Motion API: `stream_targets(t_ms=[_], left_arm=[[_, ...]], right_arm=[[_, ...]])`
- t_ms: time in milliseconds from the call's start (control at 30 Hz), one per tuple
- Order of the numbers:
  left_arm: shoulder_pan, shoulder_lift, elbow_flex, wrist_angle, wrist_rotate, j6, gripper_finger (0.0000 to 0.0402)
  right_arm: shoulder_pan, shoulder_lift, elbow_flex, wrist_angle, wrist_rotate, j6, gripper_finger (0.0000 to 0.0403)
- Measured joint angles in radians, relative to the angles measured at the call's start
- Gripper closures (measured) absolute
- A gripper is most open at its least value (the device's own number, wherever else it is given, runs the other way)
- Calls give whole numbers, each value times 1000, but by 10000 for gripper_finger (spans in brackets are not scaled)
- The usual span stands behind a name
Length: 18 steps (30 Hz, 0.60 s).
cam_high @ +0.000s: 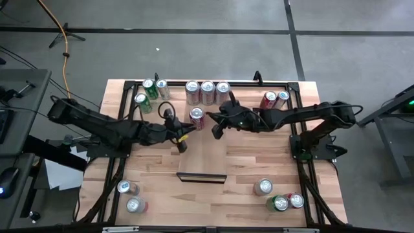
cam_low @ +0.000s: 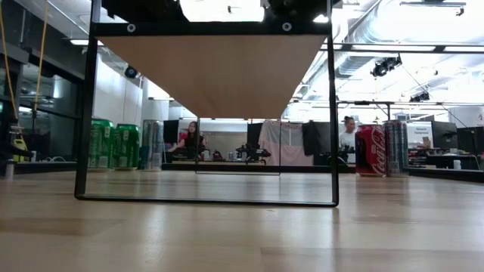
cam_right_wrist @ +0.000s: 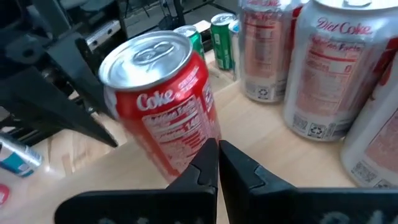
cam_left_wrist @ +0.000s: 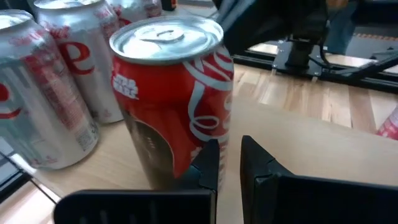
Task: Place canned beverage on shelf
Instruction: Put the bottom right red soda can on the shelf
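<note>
Closest to the lens in the low view, we note bare butcher-block tabletop, and beyond it the dark frame carrying the shelf, whose pale underside fills the upper part of that view. From above, we see the shelf as a long pale board in the middle of the table, with a dark lip at its near end.

We find a red Coke can standing at the far end of the shelf, between the two arms. In the right wrist view the can appears tilted.

We record the left gripper beside the can, its fingers pressed together and holding nothing; in its wrist view the fingertips sit right against the can's lower side. We record the right gripper on the can's other side, fingers likewise pressed together and empty, their tips at the can's base.

Three silver Diet Coke cans stand in a row just behind the red one.
</note>
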Motion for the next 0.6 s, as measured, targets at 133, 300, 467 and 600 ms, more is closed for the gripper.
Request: stream_targets(t_ms=[133,300,467,600], left_arm=[[32,0,0,0,48,17,402],[59,0,0,-6,73,46,401],[80,0,0,-15,73,51,401],[93,0,0,-19,70,69,402]], right_arm=[[-26,13,1,57,-29,0,403],[-48,41,0,108,-101,5,403],[-46,49,1,103,-98,2,403],[-46,49,1,95,-106,3,403]])
